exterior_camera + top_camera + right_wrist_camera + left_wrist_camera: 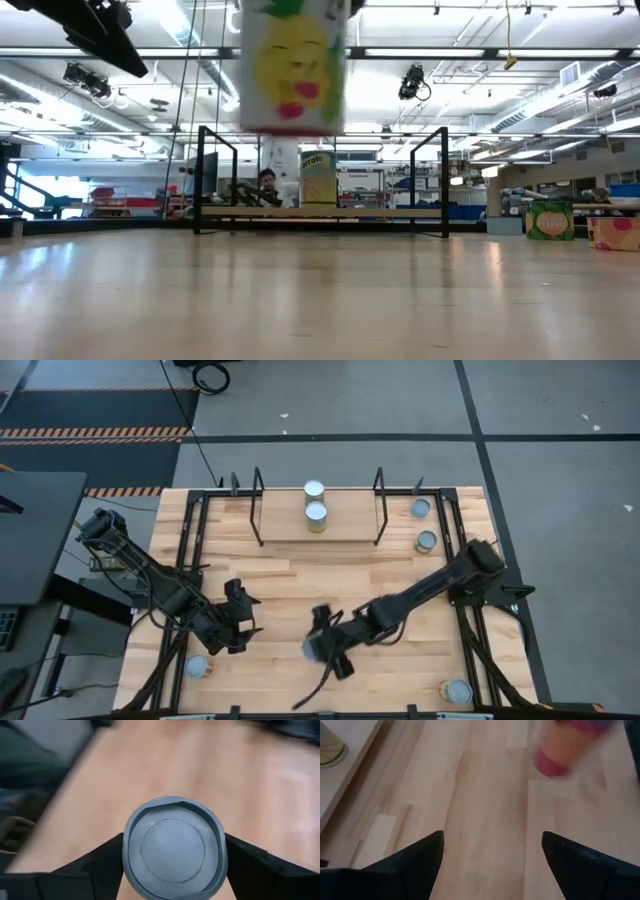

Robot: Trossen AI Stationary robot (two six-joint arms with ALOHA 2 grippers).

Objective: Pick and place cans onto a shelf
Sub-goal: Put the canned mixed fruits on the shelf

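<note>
High view: two cans are sitting on the shelf [318, 528], a rear can [314, 489] and a front can [316, 512] right before it, touching or nearly so; can't tell which. Two more are standing on the surface [300, 580] just outside the shelf's right end: an upper can [420, 508] and a lower can [426, 541]. Another is waiting at the near-right corner [457, 691], one more at the near-left corner [197, 666]. So approx. two placed, at least five left incl. the one in hand.

The right claw [318, 647] is hanging over the near-centre of the surface w/ a carried can [174, 847] between its fingers. In the right wrist view the fingers are sitting against both sides of the tin, its pale round top facing the cam. The low view is showing that same tin up high, yellow label w/ a reddish patch, clear of the surface, so the claw is closed on it and it is lifted. Next step, prob.: carrying it fwd to the shelf, beside the two already there.

The left claw [238, 622] is waiting near-left of centre, fingers spread wide, holding nothing; bare wood between them in its own wrist view.
</note>
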